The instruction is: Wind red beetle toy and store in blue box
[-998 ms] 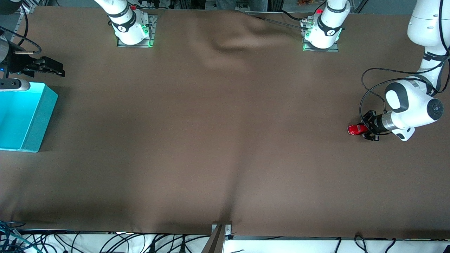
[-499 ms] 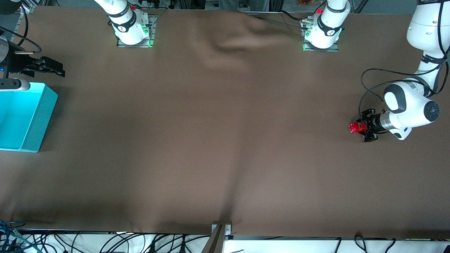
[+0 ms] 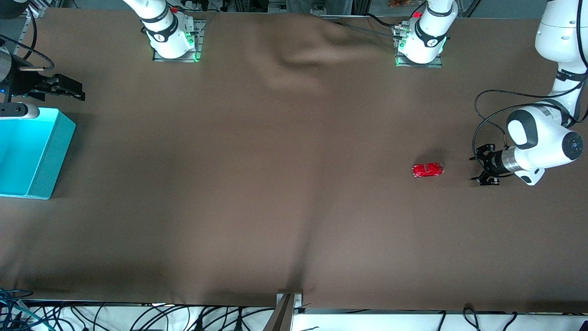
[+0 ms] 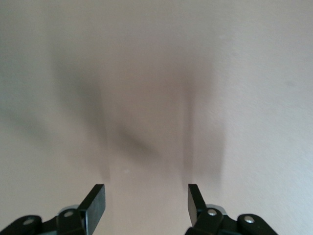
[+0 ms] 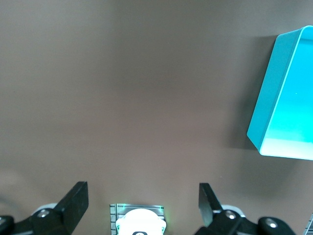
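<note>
Front view: we keep the left hand open and empty, clear of the car rolling boxward.

left gripper sits low at the left arm's end of the table, jaws apart, empty; right gripper waits, jaws wide.

Red beetle toy glossy red; blue box cyan; table brown

Brown cloth covers table, wrinkled near bases; tangled cables along near edge.
</note>
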Robot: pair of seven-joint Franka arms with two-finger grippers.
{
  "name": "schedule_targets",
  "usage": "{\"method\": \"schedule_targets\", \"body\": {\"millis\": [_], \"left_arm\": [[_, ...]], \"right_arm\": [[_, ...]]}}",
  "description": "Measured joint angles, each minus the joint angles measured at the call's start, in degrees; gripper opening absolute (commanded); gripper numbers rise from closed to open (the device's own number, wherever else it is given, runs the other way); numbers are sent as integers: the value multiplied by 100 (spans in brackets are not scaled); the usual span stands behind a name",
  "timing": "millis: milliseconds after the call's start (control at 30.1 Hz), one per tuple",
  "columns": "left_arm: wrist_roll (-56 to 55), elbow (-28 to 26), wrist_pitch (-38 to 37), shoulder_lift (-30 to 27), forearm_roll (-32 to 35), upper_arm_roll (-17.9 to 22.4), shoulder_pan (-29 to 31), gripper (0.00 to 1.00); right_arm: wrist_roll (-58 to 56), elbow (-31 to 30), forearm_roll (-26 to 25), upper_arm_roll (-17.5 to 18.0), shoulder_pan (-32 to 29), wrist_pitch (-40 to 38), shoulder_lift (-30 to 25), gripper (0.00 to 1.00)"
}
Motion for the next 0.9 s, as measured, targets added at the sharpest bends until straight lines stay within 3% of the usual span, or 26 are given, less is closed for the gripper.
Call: {"method": "schedule_targets", "body": {"millis": [299,565,698,898], "left_arm": [[144,81,-103,-287,271,-286,-12,77],[695,288,-116,-443,809,-616,-22,99],[1530,588,-335,-518,924,-678,-22,100],[3328,1334,-1241,-637,929,-676,-15,100]], "right_arm": [[0,0,0,0,1,0,0,100],[0,0,0,4,5,0,2,100],[0,0,0,4,7,0,13,100],[0,0,0,6,12,6,43,100]]}}
